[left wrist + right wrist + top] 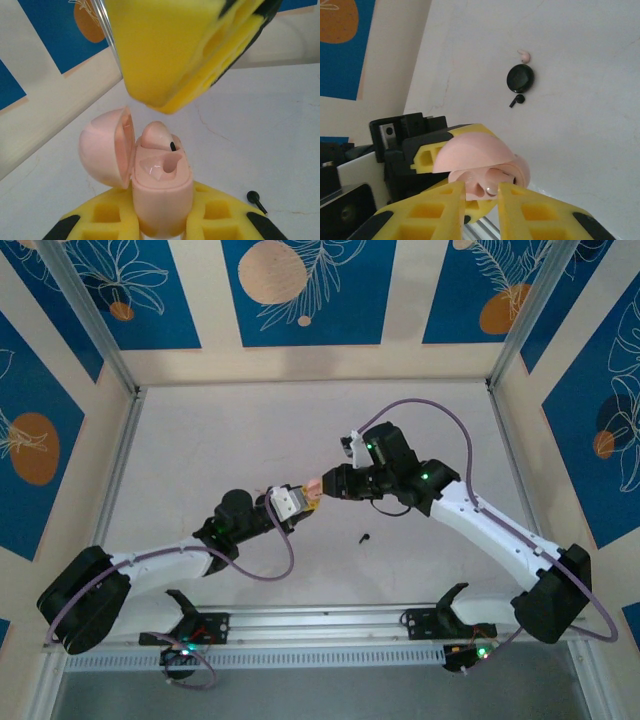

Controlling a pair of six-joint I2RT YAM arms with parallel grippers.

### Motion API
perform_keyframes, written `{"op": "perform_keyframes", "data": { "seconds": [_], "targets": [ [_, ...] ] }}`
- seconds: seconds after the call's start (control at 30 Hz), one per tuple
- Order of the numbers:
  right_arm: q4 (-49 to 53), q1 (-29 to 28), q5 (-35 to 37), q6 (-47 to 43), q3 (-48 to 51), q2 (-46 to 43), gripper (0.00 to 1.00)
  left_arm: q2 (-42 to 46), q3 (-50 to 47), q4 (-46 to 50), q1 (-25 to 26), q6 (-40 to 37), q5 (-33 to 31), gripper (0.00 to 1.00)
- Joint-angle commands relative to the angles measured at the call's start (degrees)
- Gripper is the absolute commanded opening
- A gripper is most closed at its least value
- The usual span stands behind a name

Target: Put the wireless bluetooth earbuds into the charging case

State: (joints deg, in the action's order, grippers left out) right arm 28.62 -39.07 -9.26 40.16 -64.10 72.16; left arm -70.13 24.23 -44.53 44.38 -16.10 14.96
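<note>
The pale pink charging case stands upright with my left gripper shut on its body, its lid swung open to the left. A pale pink earbud sits in the case's far socket, and the near socket is bare. My right gripper hovers just above the case without touching the bud; its fingers stand a narrow gap apart with nothing between them. The black earbud lies on the table to the right of the case. From above, both grippers meet at the case.
In the right wrist view, a round black disc lies on the table with a small pink piece beside it and the black earbud on its other side. In the top view that bud lies out on the open table.
</note>
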Motion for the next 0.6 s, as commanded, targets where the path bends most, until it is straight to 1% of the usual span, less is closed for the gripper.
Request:
{"op": "perform_keyframes", "data": {
  "seconds": [0.0, 0.13, 0.2, 0.27, 0.37, 0.57],
  "targets": [
    [-0.28, 0.04, -1.69, -1.56, -0.15, 0.29, 0.24, 1.60, -0.45, -1.29, 0.54, 1.44, 0.60, 0.08],
    [-0.36, 0.12, -1.38, -2.57, -0.76, -0.07, 0.25, 1.84, -0.32, -0.28, 0.44, 2.07, 0.38, 0.08],
    [-0.50, 0.11, -1.13, -3.38, -1.49, -0.34, 0.30, 2.05, -0.41, 0.09, 0.01, 2.57, -0.21, 0.08],
    [-0.66, 0.10, -0.98, -4.01, -2.14, -0.53, 0.31, 2.42, -0.50, 0.80, -0.69, 3.18, -0.63, 0.08],
    [-0.86, 0.22, -1.03, -4.94, -3.16, -0.31, 0.32, 3.44, -0.98, 1.72, -2.38, 4.71, -0.57, 0.08],
    [-1.26, 0.23, -1.28, -6.40, -5.12, 1.34, 0.33, 6.20, -2.69, 3.08, -7.49, 9.18, 0.51, 0.08]
  ]
}}
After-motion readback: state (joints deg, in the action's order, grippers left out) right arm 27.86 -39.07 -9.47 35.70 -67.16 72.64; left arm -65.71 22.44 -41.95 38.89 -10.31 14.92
